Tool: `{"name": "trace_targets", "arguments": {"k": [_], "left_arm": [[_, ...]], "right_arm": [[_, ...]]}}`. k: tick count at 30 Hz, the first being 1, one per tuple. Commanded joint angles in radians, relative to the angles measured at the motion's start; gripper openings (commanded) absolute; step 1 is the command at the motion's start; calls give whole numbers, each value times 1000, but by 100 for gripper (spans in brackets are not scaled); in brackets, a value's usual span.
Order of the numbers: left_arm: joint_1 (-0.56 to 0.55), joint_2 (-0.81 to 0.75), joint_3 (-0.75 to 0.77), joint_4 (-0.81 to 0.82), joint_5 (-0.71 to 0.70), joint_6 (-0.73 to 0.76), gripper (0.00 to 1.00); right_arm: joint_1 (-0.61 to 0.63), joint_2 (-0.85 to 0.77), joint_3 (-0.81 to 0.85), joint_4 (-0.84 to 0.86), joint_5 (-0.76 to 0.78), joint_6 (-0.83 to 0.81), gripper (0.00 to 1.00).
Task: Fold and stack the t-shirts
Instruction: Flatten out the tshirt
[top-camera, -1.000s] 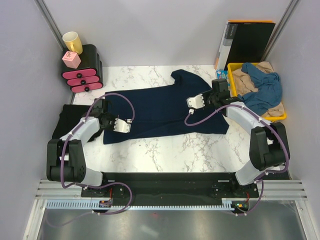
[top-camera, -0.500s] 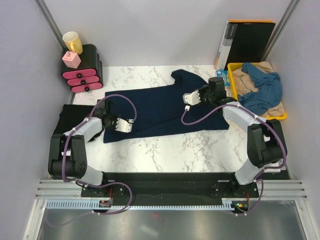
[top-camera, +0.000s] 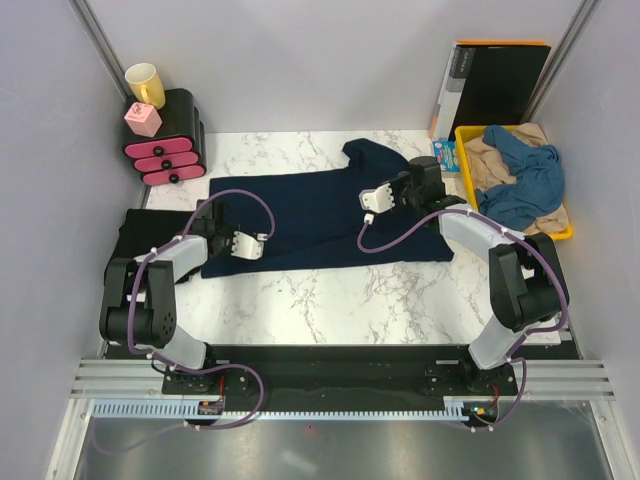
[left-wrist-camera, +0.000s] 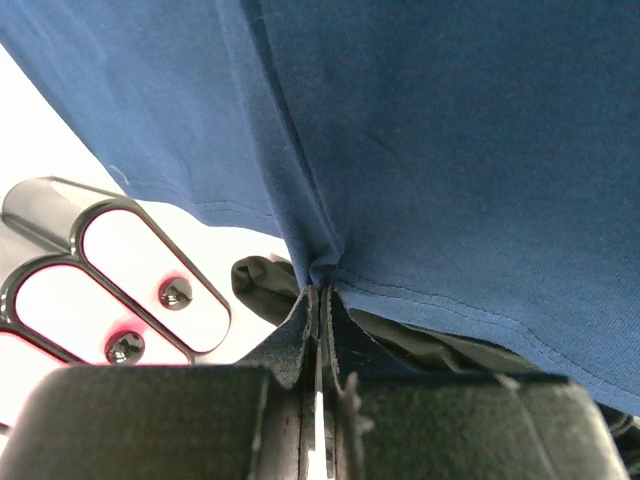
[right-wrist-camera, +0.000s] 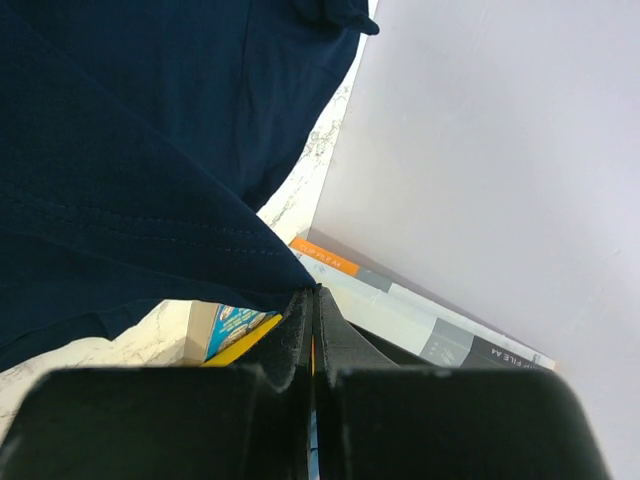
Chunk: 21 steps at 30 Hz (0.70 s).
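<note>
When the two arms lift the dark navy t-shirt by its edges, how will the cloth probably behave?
The dark navy t-shirt will probably sag between the grips: it puckers into folds where the left end effector pinches its hem. It looks thin and light, so the small pinch of the right end effector may suffice.

Dark navy t-shirt (top-camera: 310, 215), white grey-veined marble table (top-camera: 340, 300), yellow tray (top-camera: 463, 160), medium-blue shirt (top-camera: 530, 180), pink-fronted black drawers (top-camera: 165, 152)

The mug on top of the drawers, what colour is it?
The mug is yellow, clearest in the top external view.
</note>
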Motion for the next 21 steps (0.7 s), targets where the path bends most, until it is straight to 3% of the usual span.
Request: {"name": "trace_targets", "arguments": {"k": [1,5,9,21], "left_arm": [[-7,-1,3,68,-26,-62,2],[2,-49,4,47,-19,-90,2],[13,-89,-34,16,6,-78,2],[17,-26,3,27,-39,-73,2]], "right_arm": [[6,12,42,55,26,3,0],[-7,-23,66,40,67,79,0],[-48,-87,10,11,50,54,0],[-103,-111,-20,-17,40,14,0]]}}
